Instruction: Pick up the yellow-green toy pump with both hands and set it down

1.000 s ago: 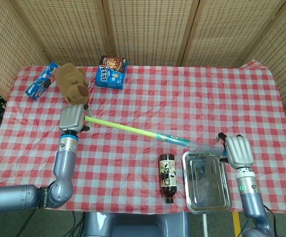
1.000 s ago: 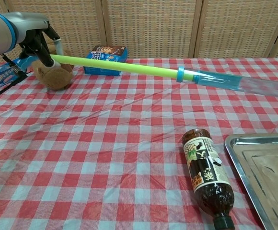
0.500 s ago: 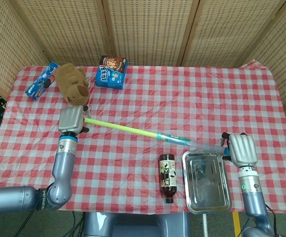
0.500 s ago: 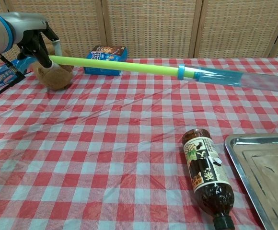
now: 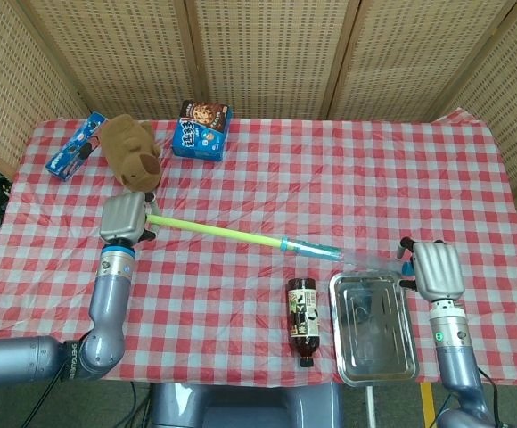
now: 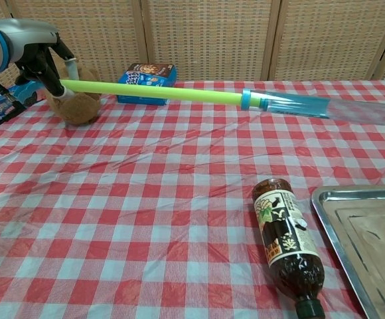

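The yellow-green toy pump (image 5: 218,232) (image 6: 153,93) is a long thin rod with a blue collar and a clear blue barrel (image 6: 292,105) at its right end. It hangs level above the checked cloth, clear of the table. My left hand (image 5: 123,218) (image 6: 41,58) grips the rod's left end, in front of the plush bear. My right hand (image 5: 435,269) holds the clear barrel's far end above the tray's upper right corner; the chest view cuts this hand off.
A brown bottle (image 5: 302,319) (image 6: 287,243) lies on its side on the near side of the pump, beside a steel tray (image 5: 372,328) (image 6: 365,232). A brown plush bear (image 5: 130,152), a cookie box (image 5: 201,130) and a blue packet (image 5: 74,146) sit at the back left.
The pump's left end has shifted slightly left with the left hand, the right hand staying almost still. The blue collar sits further left than before.
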